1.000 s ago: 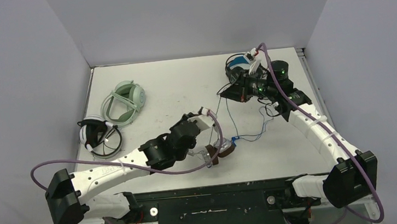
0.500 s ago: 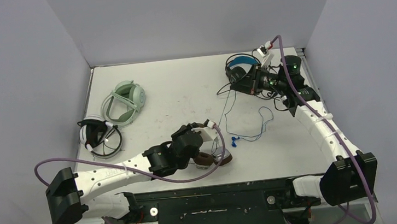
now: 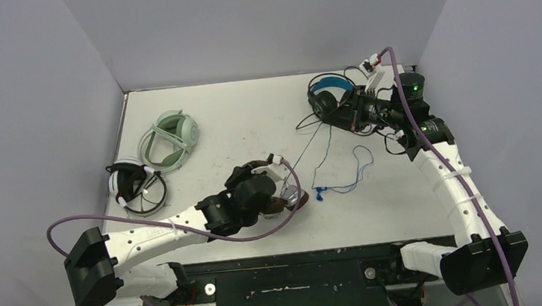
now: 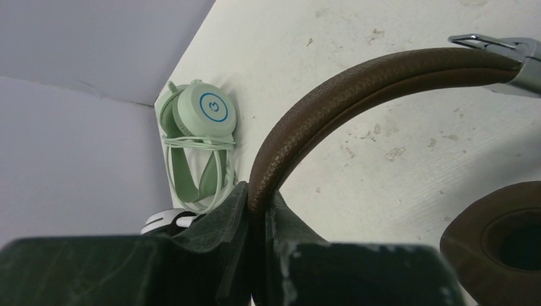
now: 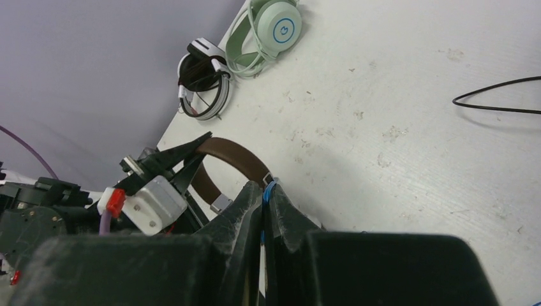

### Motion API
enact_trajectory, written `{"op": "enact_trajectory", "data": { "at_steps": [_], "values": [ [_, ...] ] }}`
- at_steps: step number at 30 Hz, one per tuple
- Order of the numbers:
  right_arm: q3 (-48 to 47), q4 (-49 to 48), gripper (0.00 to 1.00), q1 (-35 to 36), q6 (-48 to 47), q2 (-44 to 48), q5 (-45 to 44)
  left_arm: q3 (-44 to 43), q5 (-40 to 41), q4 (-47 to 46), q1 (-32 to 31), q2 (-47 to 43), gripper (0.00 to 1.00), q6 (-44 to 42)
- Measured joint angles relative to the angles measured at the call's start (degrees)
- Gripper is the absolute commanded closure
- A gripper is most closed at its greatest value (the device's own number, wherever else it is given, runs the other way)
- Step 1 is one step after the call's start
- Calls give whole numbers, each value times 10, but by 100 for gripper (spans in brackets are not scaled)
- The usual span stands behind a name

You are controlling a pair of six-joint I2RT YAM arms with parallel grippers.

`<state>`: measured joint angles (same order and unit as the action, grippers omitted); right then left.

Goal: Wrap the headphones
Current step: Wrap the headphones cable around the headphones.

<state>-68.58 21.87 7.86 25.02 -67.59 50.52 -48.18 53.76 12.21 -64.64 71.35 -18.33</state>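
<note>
1. So, the brown headset (image 3: 293,199) sat near the front edge of the tabletop (image 3: 249,110), roughly mid-width, at the tip of the left arm (image 3: 185,225).
2. Left jaws were clenched on its brown headband (image 4: 357,83). One brown ear cup (image 4: 504,236) showed at the lower right of the left wrist view.
3. A thin blue cord (image 3: 339,188) lay looped on the tabletop between the brown headset and the right arm (image 3: 446,173), with one end just beside the brown headset.
4. Right jaws were clenched on a thin blue strand (image 5: 268,191). Couldn't tell how far that strand ran.
5. The black headset with blue headband (image 3: 328,91) sat at the far right of the tabletop, just beside the right jaws. Its black cord (image 3: 306,123) trailed toward the middle.
6. The mint green headset (image 3: 173,136) and the white headset with black stripes (image 3: 132,185) lay side by side at the left edge, the white one close beside the left arm. The mint one's cord was wound round its band.
</note>
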Motion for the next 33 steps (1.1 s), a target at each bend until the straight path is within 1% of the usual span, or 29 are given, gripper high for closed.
{"op": "enact_trajectory", "data": {
  "at_steps": [3, 5, 9, 11, 13, 18, 21, 24, 27, 29, 31, 33],
  "values": [
    [-8, 5, 100, 0, 7, 1, 17, -17, 39, 17, 10, 20, 100, 30],
    [-8, 3, 99, 1, 19, 4, 31, -54, 73, 45, 21, 58, 100, 69],
    [0, -24, 98, 21, 54, 15, 50, -178, 125, 152, 64, 163, 100, 210],
    [7, -30, 98, 51, 64, 23, 50, -235, 144, 205, 87, 204, 100, 281],
    [14, -32, 98, 81, 70, 26, 49, -272, 158, 245, 106, 229, 100, 337],
    [75, -83, 98, 146, 112, 39, 37, -360, 162, 348, 152, 264, 100, 473],
    [122, -127, 98, 180, 146, 42, 17, -413, 137, 397, 188, 273, 100, 562],
    [161, -172, 98, 232, 173, 34, -13, -437, 86, 412, 226, 268, 100, 633],
    [186, -214, 98, 275, 186, 13, -39, -422, 3, 402, 260, 242, 100, 663],
    [203, -239, 98, 289, 192, -2, -49, -397, -59, 385, 283, 210, 100, 673],
    [223, -263, 95, 294, 194, -13, -57, -375, -125, 368, 312, 175, 100, 682],
    [241, -285, 94, 295, 194, -23, -69, -362, -196, 353, 345, 145, 100, 687]
  ]
}}
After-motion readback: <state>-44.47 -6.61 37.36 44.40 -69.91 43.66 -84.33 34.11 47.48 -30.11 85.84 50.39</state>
